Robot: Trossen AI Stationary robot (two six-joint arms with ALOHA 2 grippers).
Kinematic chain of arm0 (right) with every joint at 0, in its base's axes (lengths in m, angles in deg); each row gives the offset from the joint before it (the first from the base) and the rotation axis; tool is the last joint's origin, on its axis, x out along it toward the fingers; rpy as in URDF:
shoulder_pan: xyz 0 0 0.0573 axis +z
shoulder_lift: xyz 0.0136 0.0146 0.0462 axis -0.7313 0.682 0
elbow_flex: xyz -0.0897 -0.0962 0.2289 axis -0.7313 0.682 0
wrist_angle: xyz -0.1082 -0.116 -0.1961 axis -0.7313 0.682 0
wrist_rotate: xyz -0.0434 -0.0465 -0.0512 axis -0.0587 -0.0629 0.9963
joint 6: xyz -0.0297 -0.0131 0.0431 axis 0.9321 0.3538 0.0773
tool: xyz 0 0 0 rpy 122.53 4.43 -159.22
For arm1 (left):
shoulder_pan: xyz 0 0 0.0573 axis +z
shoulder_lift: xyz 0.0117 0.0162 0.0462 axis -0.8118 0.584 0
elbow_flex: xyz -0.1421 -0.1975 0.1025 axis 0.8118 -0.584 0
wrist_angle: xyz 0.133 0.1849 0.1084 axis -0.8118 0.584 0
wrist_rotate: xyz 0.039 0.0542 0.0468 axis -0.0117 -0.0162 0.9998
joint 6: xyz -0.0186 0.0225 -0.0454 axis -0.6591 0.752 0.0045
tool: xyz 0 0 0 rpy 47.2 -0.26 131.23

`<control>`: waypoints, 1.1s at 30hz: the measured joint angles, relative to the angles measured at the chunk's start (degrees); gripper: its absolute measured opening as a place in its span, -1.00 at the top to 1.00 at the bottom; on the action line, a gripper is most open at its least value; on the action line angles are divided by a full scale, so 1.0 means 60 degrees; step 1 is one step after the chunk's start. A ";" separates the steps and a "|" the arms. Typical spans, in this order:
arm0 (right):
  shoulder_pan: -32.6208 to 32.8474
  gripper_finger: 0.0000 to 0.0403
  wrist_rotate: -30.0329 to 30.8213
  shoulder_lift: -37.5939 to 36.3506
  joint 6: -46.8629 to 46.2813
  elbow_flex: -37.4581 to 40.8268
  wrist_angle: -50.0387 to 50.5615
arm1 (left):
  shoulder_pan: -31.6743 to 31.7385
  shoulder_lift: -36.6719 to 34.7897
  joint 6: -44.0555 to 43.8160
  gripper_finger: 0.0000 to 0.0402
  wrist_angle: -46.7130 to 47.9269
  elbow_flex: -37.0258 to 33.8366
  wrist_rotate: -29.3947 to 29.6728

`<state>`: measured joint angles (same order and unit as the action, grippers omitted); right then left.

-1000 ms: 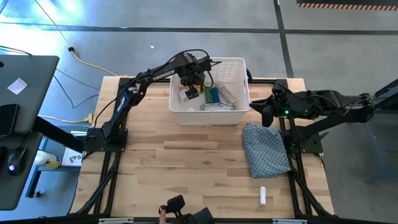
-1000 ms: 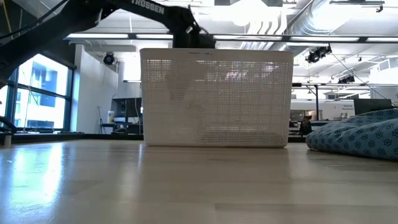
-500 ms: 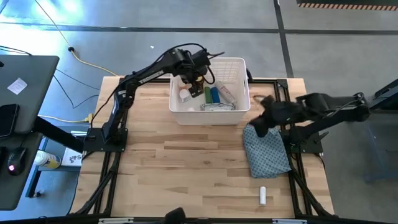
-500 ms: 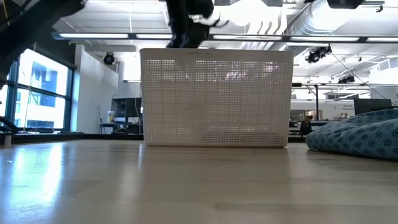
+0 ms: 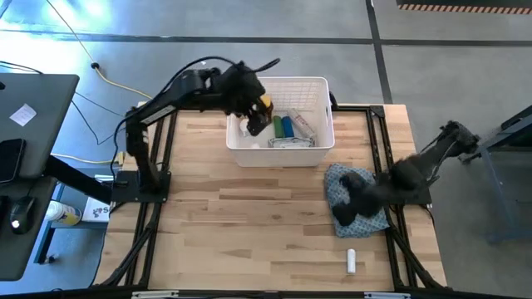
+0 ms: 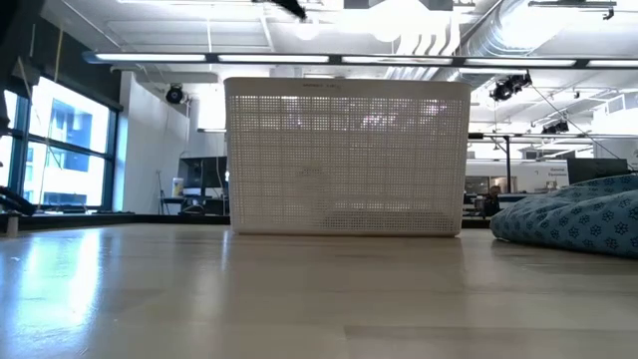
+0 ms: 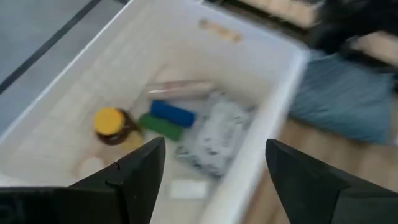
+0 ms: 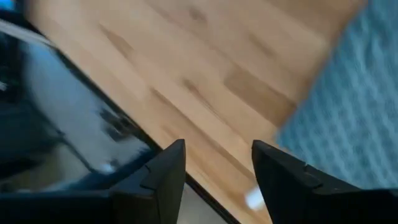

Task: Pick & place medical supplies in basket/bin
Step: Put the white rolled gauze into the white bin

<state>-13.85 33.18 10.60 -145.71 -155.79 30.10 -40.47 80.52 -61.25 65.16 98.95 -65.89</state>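
White lattice bin (image 5: pixel 320 143) at desk's (image 5: pixel 249 216) far edge holding amber bottle (image 7: pixel 112 124), blue and green pieces, crinkly packet (image 7: pixel 211 134), left gripper (image 7: pixel 208 180) above it, fingers spread, empty, right gripper (image 5: pixel 347 203) over patterned cloth (image 5: pixel 366 218), fingers parted, white tube (image 5: pixel 351 261) nearby.

The large white lattice-sided plastic bin (image 5: pixel 281 148) stands at the table's (image 5: pixel 249 224) far edge; the blue-grey patterned cloth (image 5: pixel 366 223) lies right of it, nearer.

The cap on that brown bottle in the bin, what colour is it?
Yellow. The cap shows best in the left wrist view.
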 joint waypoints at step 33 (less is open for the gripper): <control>0.3182 -0.21 -0.2591 0.1852 -0.3698 0.5496 -0.6484 | -0.5435 -0.0237 -0.4642 -0.49 0.0482 -0.0018 0.3035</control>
<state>5.24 17.63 21.71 -167.90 -122.81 -8.80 -73.08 79.10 -89.10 68.05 98.84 -47.68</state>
